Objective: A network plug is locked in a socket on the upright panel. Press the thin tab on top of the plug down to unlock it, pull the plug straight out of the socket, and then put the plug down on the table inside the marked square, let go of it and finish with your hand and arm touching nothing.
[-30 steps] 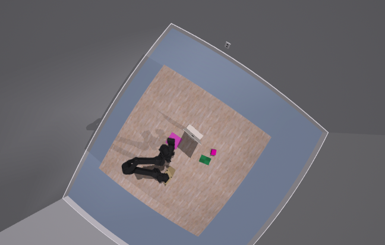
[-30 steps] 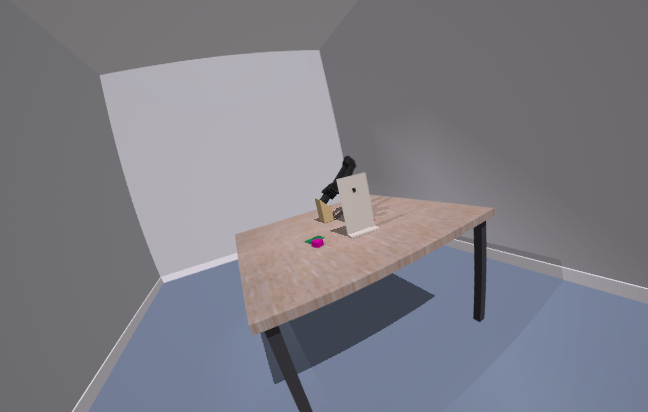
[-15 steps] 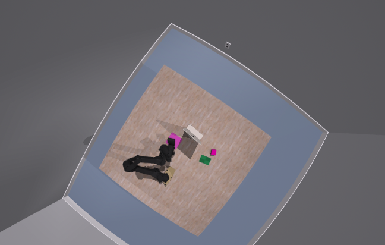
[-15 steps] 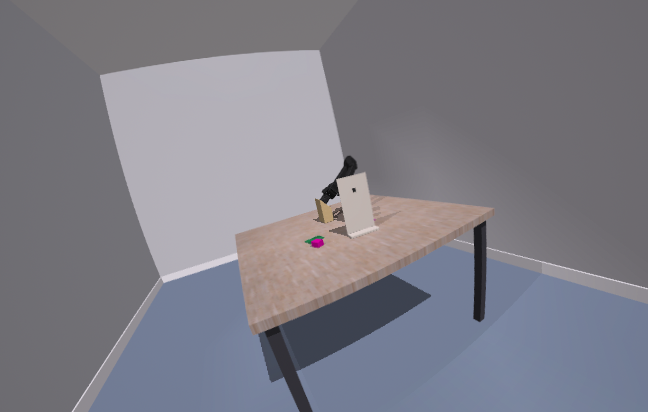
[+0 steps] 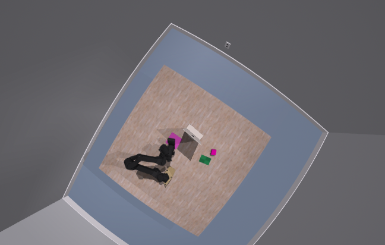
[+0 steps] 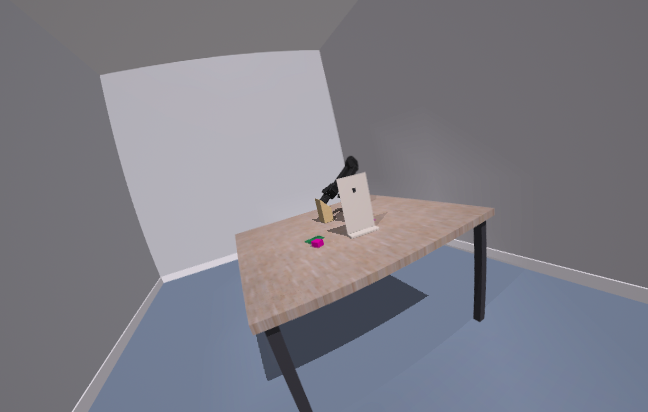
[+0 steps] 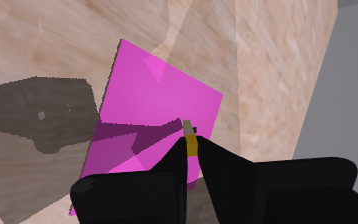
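Above the flat magenta marked square [image 7: 156,107], the black parallel-jaw gripper [image 7: 192,145] is pinching the small yellow network plug [image 7: 192,144] (carry step); next, lowering toward twelve o'clock, then releasing.

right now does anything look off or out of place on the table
Nothing stands out. The plug is out of the panel and pinched between the jaws above the pink marked square. A small pink block and a green patch lie apart from it.
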`<action>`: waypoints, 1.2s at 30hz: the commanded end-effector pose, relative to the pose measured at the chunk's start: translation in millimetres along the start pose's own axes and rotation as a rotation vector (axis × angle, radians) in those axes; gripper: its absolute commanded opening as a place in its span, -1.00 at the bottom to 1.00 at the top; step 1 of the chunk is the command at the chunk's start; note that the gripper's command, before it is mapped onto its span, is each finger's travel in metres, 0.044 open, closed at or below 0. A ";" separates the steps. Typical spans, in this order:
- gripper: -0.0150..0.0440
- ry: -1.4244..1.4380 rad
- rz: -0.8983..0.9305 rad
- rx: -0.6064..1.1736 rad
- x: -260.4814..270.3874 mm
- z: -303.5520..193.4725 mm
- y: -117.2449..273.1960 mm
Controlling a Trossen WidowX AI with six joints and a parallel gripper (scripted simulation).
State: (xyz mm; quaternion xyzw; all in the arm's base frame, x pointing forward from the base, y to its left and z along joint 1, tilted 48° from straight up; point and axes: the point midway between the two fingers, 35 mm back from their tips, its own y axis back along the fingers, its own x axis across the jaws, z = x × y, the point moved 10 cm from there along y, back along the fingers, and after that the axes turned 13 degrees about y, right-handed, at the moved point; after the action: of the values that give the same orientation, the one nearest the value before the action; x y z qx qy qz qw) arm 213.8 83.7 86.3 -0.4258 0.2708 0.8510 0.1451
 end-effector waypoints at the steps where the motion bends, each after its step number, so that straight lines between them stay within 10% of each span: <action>1: -0.49 -0.008 0.005 0.004 1.8 0.4 -1.3; 14: -0.49 -0.003 0.003 0.001 1.4 1.7 -2.7; 20: 0.04 -0.003 0.003 0.001 1.4 1.7 -2.7; 36: 0.04 -0.004 0.006 0.003 0.8 0.4 7.0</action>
State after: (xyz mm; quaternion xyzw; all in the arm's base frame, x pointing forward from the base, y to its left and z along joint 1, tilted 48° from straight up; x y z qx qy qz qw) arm 211.3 81.4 86.2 -0.4207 0.2737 0.8531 0.1428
